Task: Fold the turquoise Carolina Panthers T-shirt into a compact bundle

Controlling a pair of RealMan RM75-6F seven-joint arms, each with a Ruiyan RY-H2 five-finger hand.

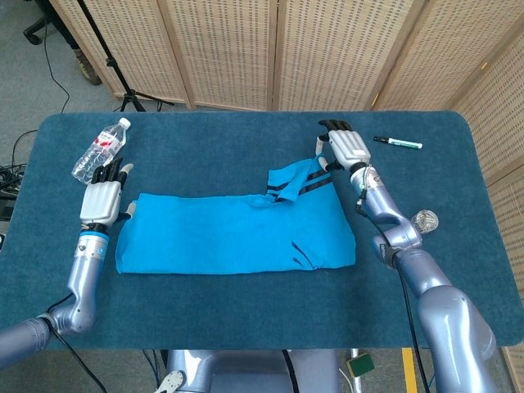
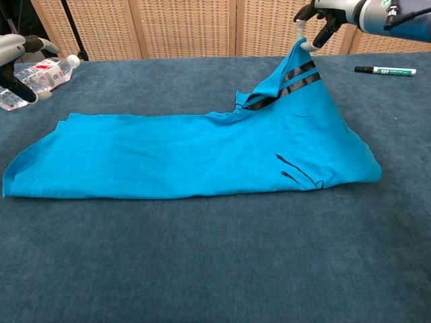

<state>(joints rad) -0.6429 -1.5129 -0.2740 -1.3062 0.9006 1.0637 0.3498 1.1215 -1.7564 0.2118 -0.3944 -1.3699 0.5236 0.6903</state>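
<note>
While the tabletop (image 1: 246,311) carries everything, the T-shirt (image 1: 237,233) takes up its middle as a long flat band running left to right, so you are already partway to a bundle and, by my reading, working on the sleeve end. Your right hand (image 1: 344,149) sits above the shirt's far right corner, and its fingers (image 2: 304,42) pinch the striped sleeve edge and hold it lifted, which is why that corner rises in a peak in the chest view while the rest lies flat; that lift looks meant to carry the sleeve over onto the body. Your left hand (image 1: 101,199) hovers just beside the shirt's left end, fingers spread and holding nothing, near the cloth but apart from it, probably ready to pin or take that end. Off to the far left lies a water bottle (image 1: 101,150), near your left hand, and a marker (image 1: 398,143) lies well clear beyond your right hand.
</note>
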